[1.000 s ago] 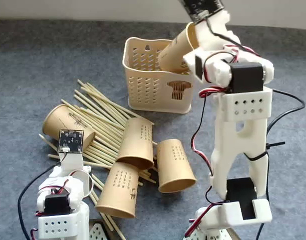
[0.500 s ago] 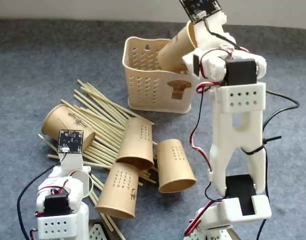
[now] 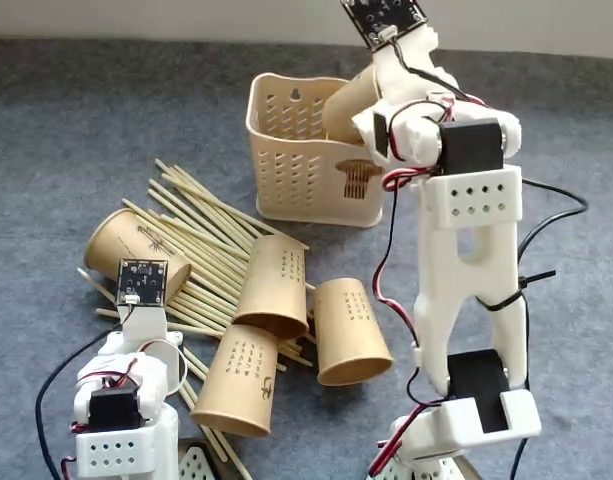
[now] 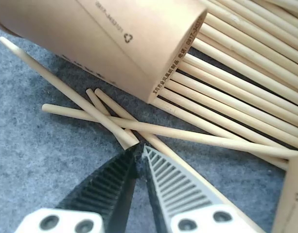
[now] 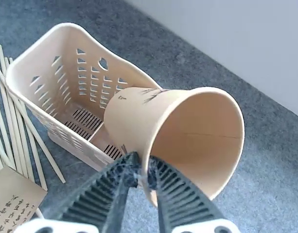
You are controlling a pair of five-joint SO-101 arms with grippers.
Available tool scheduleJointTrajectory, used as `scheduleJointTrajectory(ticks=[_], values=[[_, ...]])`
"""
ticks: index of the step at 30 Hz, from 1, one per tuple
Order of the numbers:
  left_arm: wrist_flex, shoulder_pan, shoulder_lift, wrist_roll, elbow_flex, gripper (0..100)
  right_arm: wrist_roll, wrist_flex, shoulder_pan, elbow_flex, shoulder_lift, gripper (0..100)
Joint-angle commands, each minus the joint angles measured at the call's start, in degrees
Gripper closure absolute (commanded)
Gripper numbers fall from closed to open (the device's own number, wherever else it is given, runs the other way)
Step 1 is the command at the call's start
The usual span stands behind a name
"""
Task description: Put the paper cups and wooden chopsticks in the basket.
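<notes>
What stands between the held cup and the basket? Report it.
Nothing visible does. The right gripper clamps the paper cup by its rim, base tilted down over the open top of the basket, and the basket floor that shows is bare.

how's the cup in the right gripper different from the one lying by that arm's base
The held cup is pinched at its rim by the right gripper; nothing touches the lying cup. The held cup is up off the table and tilted, its base over the basket; the lying cup rests on its side on the grey mat, outside the basket. Both are tan paper cups with dark print.
</notes>
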Motion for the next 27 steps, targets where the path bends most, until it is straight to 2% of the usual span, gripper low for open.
scheduleJointTrajectory(ticks=[1,6,16,21,23,27], values=[[0.4,0.0,-0.4,0.4,1.1,99,-0.3,-1.1,-0.4,-0.9,-0.9,99.2],[0.4,0.0,-0.4,0.4,1.1,99,0.0,-1.1,-0.3,-1.0,-1.3,99.2],[0.4,0.0,-0.4,0.4,1.1,99,9.8,2.1,-0.6,-0.5,-3.6,99.2],[0.4,0.0,-0.4,0.4,1.1,99,10.1,2.1,-0.6,-0.4,-3.6,98.8],[0.4,0.0,-0.4,0.4,1.1,99,9.9,2.1,-0.7,-0.6,-3.6,96.6],[0.4,0.0,-0.4,0.4,1.1,99,9.6,2.0,-1.7,-0.8,-3.6,85.5]])
